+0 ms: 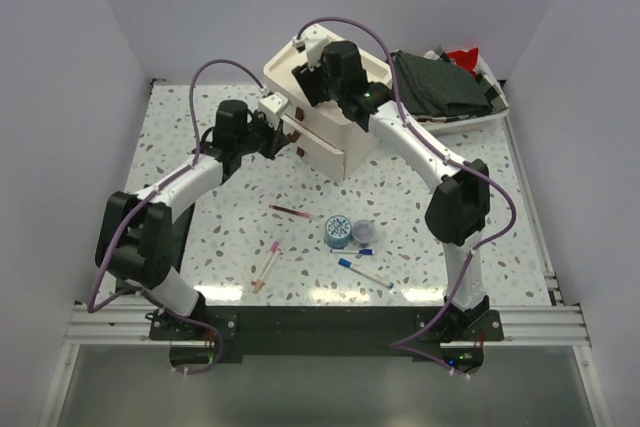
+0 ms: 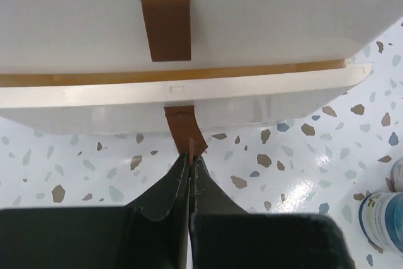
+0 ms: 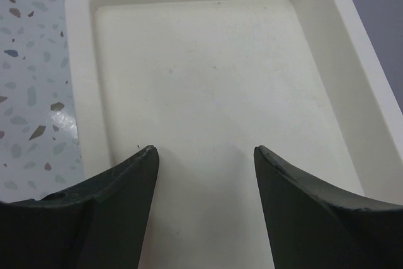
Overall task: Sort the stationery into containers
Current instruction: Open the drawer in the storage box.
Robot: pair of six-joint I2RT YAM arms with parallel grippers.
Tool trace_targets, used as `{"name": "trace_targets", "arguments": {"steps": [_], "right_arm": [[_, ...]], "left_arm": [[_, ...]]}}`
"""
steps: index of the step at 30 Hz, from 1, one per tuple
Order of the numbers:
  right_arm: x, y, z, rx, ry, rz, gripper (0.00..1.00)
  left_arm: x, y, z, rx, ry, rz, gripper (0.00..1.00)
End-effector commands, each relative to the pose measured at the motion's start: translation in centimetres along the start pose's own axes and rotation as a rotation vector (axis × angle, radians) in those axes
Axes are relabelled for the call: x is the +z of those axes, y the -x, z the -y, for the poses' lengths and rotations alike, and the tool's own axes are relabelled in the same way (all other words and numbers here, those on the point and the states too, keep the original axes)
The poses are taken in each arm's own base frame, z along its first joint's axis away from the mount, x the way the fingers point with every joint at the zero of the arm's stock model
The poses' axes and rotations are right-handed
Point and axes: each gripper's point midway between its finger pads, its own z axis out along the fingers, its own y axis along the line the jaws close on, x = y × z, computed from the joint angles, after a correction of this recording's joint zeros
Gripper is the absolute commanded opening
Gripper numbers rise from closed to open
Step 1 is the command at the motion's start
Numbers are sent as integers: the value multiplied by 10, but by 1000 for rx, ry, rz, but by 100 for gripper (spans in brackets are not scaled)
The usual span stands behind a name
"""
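Observation:
The cream-white cabinet [image 1: 340, 137] with stacked drawers stands at the back of the table. My left gripper [image 2: 190, 155] is shut on the brown handle [image 2: 184, 127] of a lower drawer; another handle [image 2: 167, 26] shows above it. From above, the left gripper [image 1: 287, 134] sits against the cabinet's front. My right gripper [image 3: 204, 155] hangs open and empty over the cabinet's recessed cream top [image 3: 208, 74]. On the table lie a maroon pen [image 1: 293, 212], a pink pen [image 1: 267, 265], two blue tape rolls [image 1: 338, 231] and a white pen with a blue cap [image 1: 363, 273].
A white tray [image 1: 490, 117] of dark cloths stands at the back right, beside the cabinet. A tape roll [image 2: 384, 218] shows at the right edge of the left wrist view. White walls close in the table on three sides.

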Motion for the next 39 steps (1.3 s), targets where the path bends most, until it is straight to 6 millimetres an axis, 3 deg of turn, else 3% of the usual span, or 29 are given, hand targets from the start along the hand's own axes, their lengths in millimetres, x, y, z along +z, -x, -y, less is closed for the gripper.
{"name": "trace_targets", "arguments": {"steps": [1, 3, 10, 19, 39], "right_arm": [[13, -82, -13, -37, 44, -248, 67], [13, -82, -14, -39, 44, -250, 67], [14, -83, -14, -43, 42, -252, 67], [14, -85, -15, -45, 47, -255, 67], [8, -82, -14, -60, 48, -252, 67]], "left_arm": [[-19, -12, 7, 46, -18, -39, 0], [-25, -10, 8, 58, -15, -32, 0], [-48, -40, 16, 51, -7, -103, 0], [-76, -69, 4, 84, 54, -155, 0], [-114, -87, 1, 83, 128, -172, 0]]}}
